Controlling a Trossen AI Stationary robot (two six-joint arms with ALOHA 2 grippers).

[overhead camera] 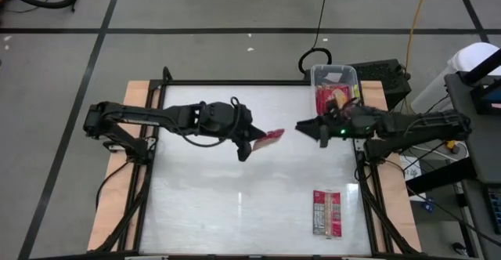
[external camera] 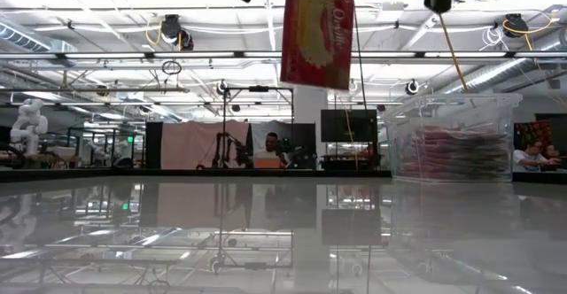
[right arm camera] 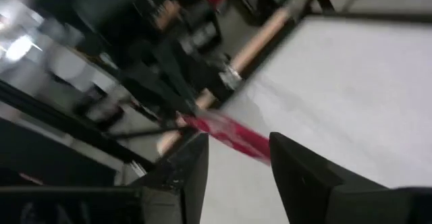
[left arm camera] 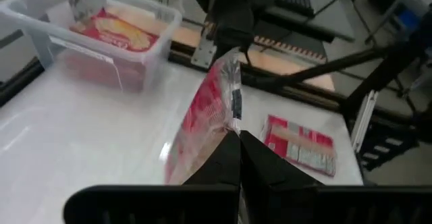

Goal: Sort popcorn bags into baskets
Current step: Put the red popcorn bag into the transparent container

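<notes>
A red popcorn bag (overhead camera: 271, 138) hangs in the air over the middle of the table, with my left gripper (overhead camera: 246, 145) shut on it. It also shows in the low view as a popcorn bag (external camera: 317, 30) high above the table top. My right gripper (overhead camera: 310, 128) stands open just right of the bag, level with it; its fingers (right arm camera: 196, 166) are still a little short of the bag (right arm camera: 226, 133). The clear basket (overhead camera: 335, 88) at the far right edge holds several bags. Another popcorn bag (overhead camera: 327, 211) lies flat near the front right. My left gripper pinches the bag's edge (left arm camera: 233, 126) between its two shut fingers (left arm camera: 226, 160). The fingers come from the table's left, slanting a little downward. The bag stands on edge, its faces upright, reaching out toward the right arm, lifted clear of the table.
The basket (external camera: 452, 139) is about full of red packets (left arm camera: 118, 32). The lying bag (left arm camera: 300, 143) shows its grey-white printed side. Wooden strips and a dark frame (overhead camera: 368, 182) border the table. The white table top (overhead camera: 219, 205) is bare at the front left.
</notes>
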